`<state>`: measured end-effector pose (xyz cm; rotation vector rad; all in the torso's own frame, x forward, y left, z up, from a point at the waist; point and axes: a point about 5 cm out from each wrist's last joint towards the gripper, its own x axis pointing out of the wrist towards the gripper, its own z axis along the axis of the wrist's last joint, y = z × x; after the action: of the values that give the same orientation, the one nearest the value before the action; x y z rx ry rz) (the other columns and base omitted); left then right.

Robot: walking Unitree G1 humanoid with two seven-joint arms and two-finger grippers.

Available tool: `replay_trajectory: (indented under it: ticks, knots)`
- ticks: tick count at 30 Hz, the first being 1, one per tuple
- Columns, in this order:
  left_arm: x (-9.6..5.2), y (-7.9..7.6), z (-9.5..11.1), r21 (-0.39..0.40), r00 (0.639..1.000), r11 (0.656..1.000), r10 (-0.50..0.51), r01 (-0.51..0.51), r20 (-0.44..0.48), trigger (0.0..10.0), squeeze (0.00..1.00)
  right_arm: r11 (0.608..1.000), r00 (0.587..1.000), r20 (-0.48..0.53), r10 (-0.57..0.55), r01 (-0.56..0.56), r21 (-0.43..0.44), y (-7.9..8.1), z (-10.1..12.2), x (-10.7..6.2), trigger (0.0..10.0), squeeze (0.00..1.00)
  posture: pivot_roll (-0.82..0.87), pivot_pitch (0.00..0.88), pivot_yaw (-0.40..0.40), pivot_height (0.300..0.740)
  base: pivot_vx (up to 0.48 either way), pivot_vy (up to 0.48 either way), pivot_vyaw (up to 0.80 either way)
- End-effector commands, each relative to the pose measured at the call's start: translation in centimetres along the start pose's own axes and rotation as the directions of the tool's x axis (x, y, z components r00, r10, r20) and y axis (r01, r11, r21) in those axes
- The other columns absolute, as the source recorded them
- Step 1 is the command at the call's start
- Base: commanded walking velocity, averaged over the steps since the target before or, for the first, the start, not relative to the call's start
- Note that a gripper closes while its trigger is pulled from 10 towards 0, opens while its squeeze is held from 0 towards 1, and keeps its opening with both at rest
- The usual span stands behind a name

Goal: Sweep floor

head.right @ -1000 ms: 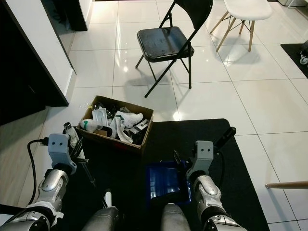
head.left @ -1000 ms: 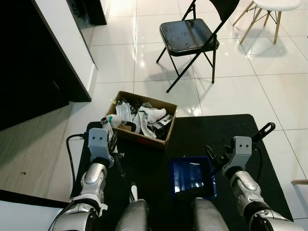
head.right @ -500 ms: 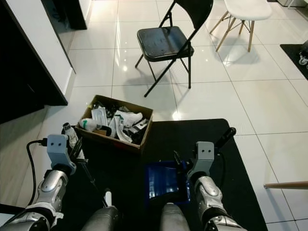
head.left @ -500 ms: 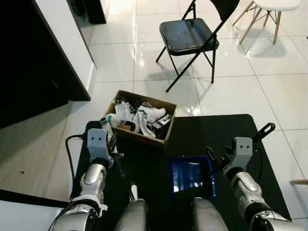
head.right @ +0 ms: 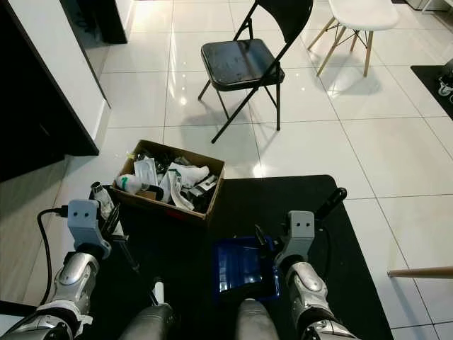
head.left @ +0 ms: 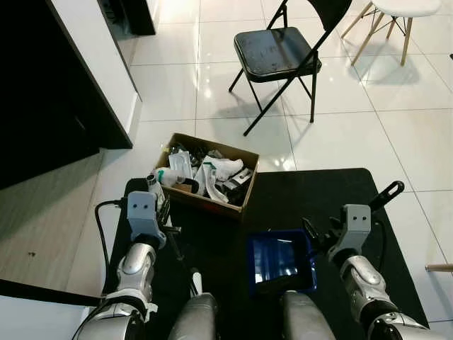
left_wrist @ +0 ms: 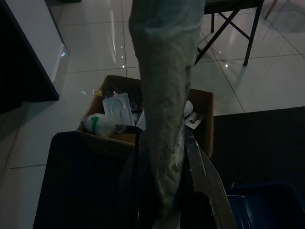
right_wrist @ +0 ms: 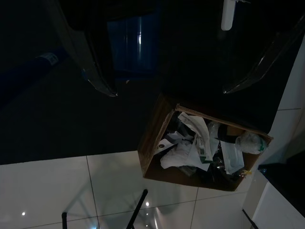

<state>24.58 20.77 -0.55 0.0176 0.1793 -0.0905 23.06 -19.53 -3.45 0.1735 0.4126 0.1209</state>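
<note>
Standing on black mat (head.left: 283,198), white tile floor (head.left: 340,134) beyond. Left gripper (head.left: 167,225) low on near left, clamped on thick pale broom handle (head.right: 129,256); handle's long axis slanting from the gripper down and right toward near centre, white end piece (head.right: 158,291) visible just by the robot's own legs. Brush end not made out from head views; left wrist view dark, with the thick pale handle running between the fingers. Right gripper (head.left: 316,237) on near right, touching right rim of blue dustpan (head.left: 279,260); appears closed on the rim but fingers too small and dark to be sure, so cannot tell. Dustpan flat on mat, between the two arms, nearer the right one. Cardboard box (head.left: 207,173) full of trash just beyond the left gripper, at far-left edge of mat. Folding chair (head.left: 279,53) well apart, far centre. Key relation: dustpan lies right of broom handle, so any sweep likely goes left-to-right toward pan.
</note>
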Motion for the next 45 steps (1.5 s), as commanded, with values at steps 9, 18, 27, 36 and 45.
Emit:
replay_trajectory:
  ticks: [9,18,27,36,45]
  knots:
    - [-1.0,-0.7,-1.7,-0.027,0.997,0.999,-0.022,0.02,-0.08,9.5,0.0,1.0,1.0,-0.023,-0.009,0.009,0.015,-0.17,-0.62,-0.37,10.0,0.0,0.02,0.036,-0.021,0.74,0.0,0.0,0.0]
    - [-0.99,-0.76,-1.74,-0.025,0.996,0.999,-0.028,0.026,-0.085,10.0,0.0,1.0,1.0,-0.028,0.0,0.0,0.01,-0.17,-0.62,-0.36,10.0,0.0,0.02,0.03,-0.023,0.74,0.0,0.0,0.0]
    - [-0.92,-0.84,-1.61,-0.023,0.997,0.999,-0.032,0.031,-0.075,10.0,0.0,1.0,0.999,-0.042,0.011,-0.011,-0.002,-0.07,-0.65,-0.27,10.0,0.0,0.03,0.039,-0.025,0.74,0.0,0.0,0.0]
    - [-0.85,-0.82,-1.56,-0.028,0.997,0.999,-0.022,0.02,-0.073,10.0,0.0,1.0,0.999,-0.046,0.01,-0.01,0.0,-0.11,-0.56,-0.18,10.0,0.0,0.03,0.048,-0.024,0.74,0.0,0.0,0.0]
    - [-0.76,-0.83,-1.46,-0.031,0.997,0.999,-0.02,0.018,-0.068,10.0,0.0,1.0,0.999,-0.049,0.003,-0.003,-0.003,-0.13,-0.48,-0.1,10.0,0.0,0.03,0.052,-0.024,0.74,0.0,0.0,0.0]
